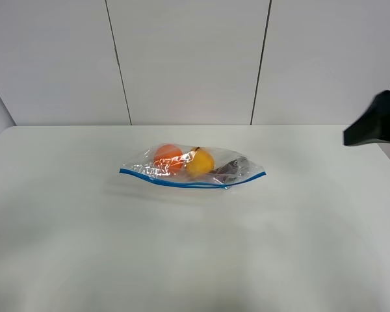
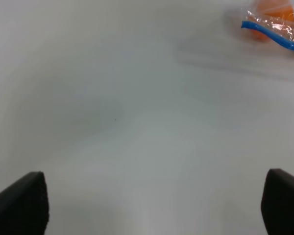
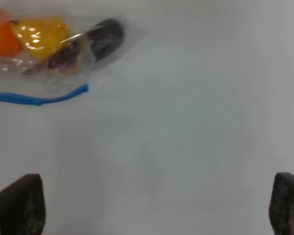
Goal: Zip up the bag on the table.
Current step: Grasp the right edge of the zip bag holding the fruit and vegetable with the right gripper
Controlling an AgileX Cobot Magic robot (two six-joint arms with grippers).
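The clear bag (image 1: 192,167) lies in the middle of the white table (image 1: 182,247), with its blue seal strip (image 1: 182,182) along the near edge. It holds an orange fruit (image 1: 167,156), a yellow pear (image 1: 200,162) and a dark item (image 1: 232,168). In the left wrist view a corner of the bag (image 2: 274,27) shows far from my left gripper (image 2: 157,205), which is open and empty over bare table. In the right wrist view the bag (image 3: 54,49) lies ahead of my right gripper (image 3: 157,210), open and empty. The right arm (image 1: 377,120) shows at the right edge of the exterior high view.
A white panelled wall (image 1: 188,58) stands behind the table's far edge. Nothing else lies on the table besides the bag.
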